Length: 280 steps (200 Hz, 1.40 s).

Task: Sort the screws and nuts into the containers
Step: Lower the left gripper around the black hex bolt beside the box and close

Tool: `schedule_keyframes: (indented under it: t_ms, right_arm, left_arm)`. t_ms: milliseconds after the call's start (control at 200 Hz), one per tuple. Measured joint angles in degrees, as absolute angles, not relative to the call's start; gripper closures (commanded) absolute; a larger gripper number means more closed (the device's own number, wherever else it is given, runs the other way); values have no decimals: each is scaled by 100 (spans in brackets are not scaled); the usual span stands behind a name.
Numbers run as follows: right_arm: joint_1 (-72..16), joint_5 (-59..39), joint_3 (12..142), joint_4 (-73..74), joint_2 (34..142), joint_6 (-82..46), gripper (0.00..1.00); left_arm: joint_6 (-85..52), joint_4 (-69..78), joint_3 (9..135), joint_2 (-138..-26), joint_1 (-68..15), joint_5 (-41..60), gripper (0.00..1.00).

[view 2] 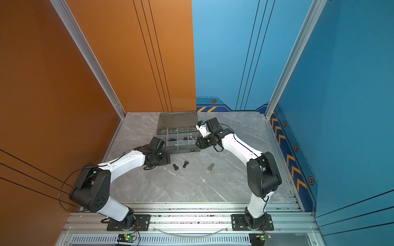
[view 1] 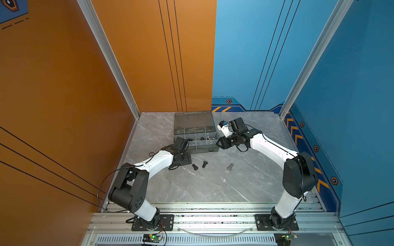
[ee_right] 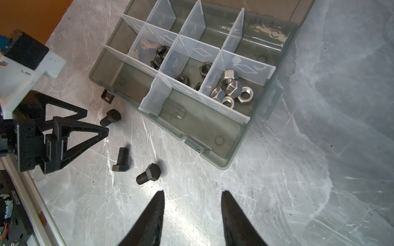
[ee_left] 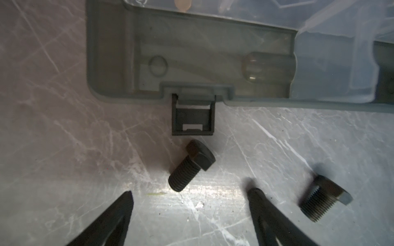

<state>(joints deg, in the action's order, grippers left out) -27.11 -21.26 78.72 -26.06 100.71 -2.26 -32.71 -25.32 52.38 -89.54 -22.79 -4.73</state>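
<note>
The grey organiser case point(view 1: 202, 149) lies open at the table's back, its containers point(ee_right: 213, 127) split by translucent dividers. Silver nuts point(ee_right: 230, 89), black nuts point(ee_right: 205, 67) and wing nuts point(ee_right: 157, 55) lie in separate compartments. Three black screws point(ee_right: 121, 158) lie on the table in front of the case, and a silver screw point(view 1: 229, 166) lies further right. My left gripper point(ee_left: 191, 193) is open and low over the table, a black screw point(ee_left: 190, 165) just ahead of its fingertips point(ee_left: 129, 197) by the case latch point(ee_left: 193, 119). My right gripper point(ee_right: 193, 193) is open and empty above the table at the case's right front corner.
The case's smoky lid point(view 1: 193, 119) lies open flat toward the orange and blue walls. A second black screw point(ee_left: 324, 198) lies outside the left gripper's fingers. Aluminium rails point(view 1: 213, 210) with the arm bases run along the table's front edge.
</note>
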Motion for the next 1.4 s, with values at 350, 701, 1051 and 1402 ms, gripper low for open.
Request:
schedule_keyframes:
  t_ms: [350,701,1051,1402]
  right_arm:
    - [-2711,-2126,7793,-2486,10060,-307,54]
    - [-2705,-2126,7789,-2484,10060,-307,54]
    - [-2698,-2126,7787,-2484,10060,-309,54]
    - [-2694,-2126,7787,-2484,10060,-311,53]
  left_arm:
    - [-3210,-2532,5242,-9207,-2408,-757,31]
    - [-3094,-2482,5356,-9616,-2558,-932,42]
    - [-3103,-2397,5457,-9741,-2644,-1031,58]
    - [-3138,-2377,5459,-9747,-2711,-1048,73]
